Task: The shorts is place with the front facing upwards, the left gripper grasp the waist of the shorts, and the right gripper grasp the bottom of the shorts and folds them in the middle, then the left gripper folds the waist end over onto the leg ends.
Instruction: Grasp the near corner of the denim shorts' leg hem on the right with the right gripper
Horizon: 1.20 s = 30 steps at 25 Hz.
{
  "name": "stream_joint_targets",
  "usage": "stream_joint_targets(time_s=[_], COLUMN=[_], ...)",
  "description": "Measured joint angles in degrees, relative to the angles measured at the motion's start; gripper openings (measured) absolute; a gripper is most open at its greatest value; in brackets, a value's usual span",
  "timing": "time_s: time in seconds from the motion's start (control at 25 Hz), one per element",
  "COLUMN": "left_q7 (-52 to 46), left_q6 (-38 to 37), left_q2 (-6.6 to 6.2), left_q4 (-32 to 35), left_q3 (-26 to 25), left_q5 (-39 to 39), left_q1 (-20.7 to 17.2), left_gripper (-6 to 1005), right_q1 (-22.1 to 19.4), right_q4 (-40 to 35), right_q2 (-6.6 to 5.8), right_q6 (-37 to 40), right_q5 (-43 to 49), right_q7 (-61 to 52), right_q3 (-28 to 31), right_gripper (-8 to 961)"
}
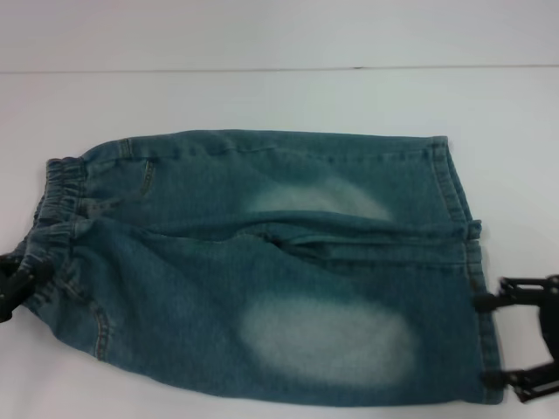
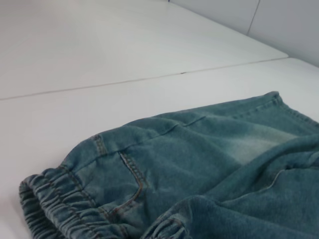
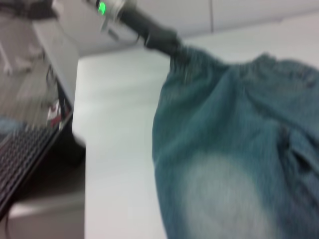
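Blue denim shorts (image 1: 262,262) lie flat, front up, on the white table (image 1: 262,96). The elastic waist (image 1: 57,201) is on the left and the leg ends (image 1: 458,227) are on the right. At the near corner of the waist sits my left gripper (image 1: 10,284), touching the bunched waistband; the right wrist view also shows this left gripper (image 3: 164,40) against that corner. My right gripper (image 1: 485,339) is open at the hem of the near leg, one fingertip (image 1: 479,302) at either side of it. The left wrist view shows the waist (image 2: 60,199) and a pocket seam close up.
The table's left edge (image 3: 79,149) shows in the right wrist view, with a keyboard (image 3: 25,159) on a lower surface beyond it. A seam (image 1: 262,70) runs across the table behind the shorts. A wall rises at the back.
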<state>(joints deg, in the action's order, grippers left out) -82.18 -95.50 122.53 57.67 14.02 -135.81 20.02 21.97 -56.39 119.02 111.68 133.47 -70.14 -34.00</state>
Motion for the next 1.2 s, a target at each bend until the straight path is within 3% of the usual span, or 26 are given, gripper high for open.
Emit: stream_joint_targets(time_s=[0.16,0.28,0.44,0.6,0.76,1.2], left_q7=[0.0,0.2,0.5,0.6,0.4,-1.5], left_q6=[-0.3,0.2,1.8,2.3,3.2,3.9], left_q2=[0.31,0.7,1.11,1.07,1.09,1.14], left_q4=[0.0,0.2,0.2,0.1,0.0,-0.1], left_q3=[-0.3,-0.4,-0.3,0.3,0.3,0.2], left_q5=[1.4,2.3,3.2,3.4,3.4,3.0], left_q1=[-0.5,-0.9,-1.4,-1.5,-1.1,-1.8], left_gripper=[54,54,54,54,54,54], right_q1=[0.4,1.8,3.1,4.8,5.5,5.8], right_q4=[-8.6,-11.8,-15.2,-15.5,-15.1,-13.3], right_q2=[0.04,-0.36,0.01,-0.38,0.16,0.68], right_q6=[2.0,2.1,2.2,2.4,2.3,2.2], right_q5=[5.0,9.0,14.2,16.8,20.5,20.2], right_q7=[-6.9,-12.4,-17.8,-22.0,-23.0,-26.4], right_q3=[-1.4,-2.9,-6.7,-9.8,-13.4,-20.4], right_gripper=[921,912,874,854,852,851])
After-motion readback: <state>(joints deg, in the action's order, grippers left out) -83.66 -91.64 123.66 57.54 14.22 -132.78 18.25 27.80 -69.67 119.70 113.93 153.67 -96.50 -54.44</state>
